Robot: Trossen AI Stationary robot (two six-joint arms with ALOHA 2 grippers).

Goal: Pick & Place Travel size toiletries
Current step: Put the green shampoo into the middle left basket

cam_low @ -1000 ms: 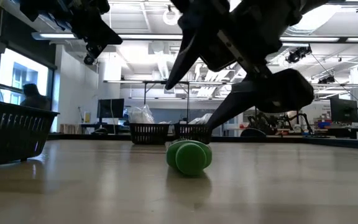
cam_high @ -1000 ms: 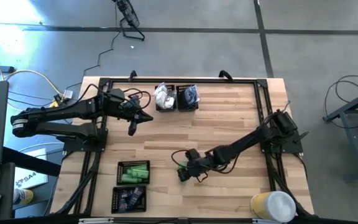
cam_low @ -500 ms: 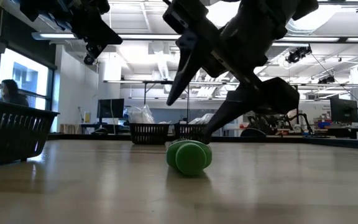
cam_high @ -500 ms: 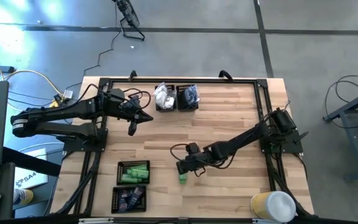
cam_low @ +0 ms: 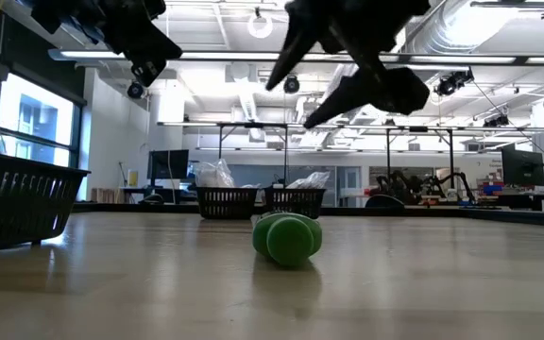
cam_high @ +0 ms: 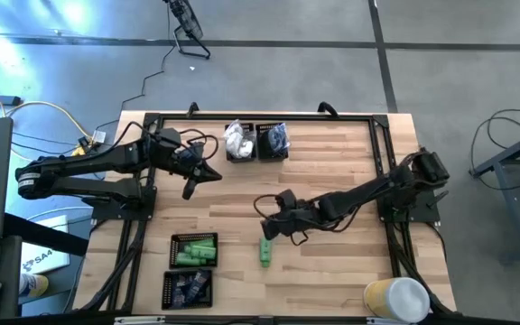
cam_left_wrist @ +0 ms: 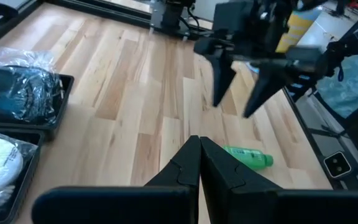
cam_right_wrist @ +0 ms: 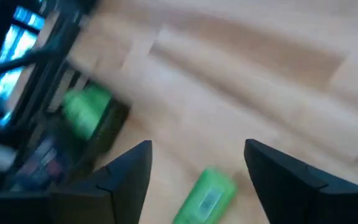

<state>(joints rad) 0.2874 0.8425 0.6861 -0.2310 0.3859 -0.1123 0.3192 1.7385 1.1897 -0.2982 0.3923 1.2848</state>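
A single bright green tube (cam_high: pixel 265 252) lies on its side on the wood table, near the middle toward the near edge; it also shows in the low view (cam_low: pixel 288 238) and the left wrist view (cam_left_wrist: pixel 248 157). My right gripper (cam_high: pixel 267 226) hangs open above it and slightly to its far side, touching nothing; in its own view the tube (cam_right_wrist: pixel 207 196) lies below the spread fingers. My left gripper (cam_high: pixel 190 185) waits shut and raised at the far left, its fingers closed on nothing (cam_left_wrist: pixel 199 163).
A black mesh tray of green tubes (cam_high: pixel 194 250) and one of navy tubes (cam_high: pixel 188 287) stand at the near left. Trays of white packets (cam_high: pixel 239 142) and bagged dark pieces (cam_high: pixel 273 142) stand at the far edge. A yellow cup (cam_high: pixel 395 298) is at the near right corner.
My right gripper has risen from just over the green tube and drawn back toward the far edge, tipping and rolling as it went, fingers still open. The tube has stayed lying in place on the table.
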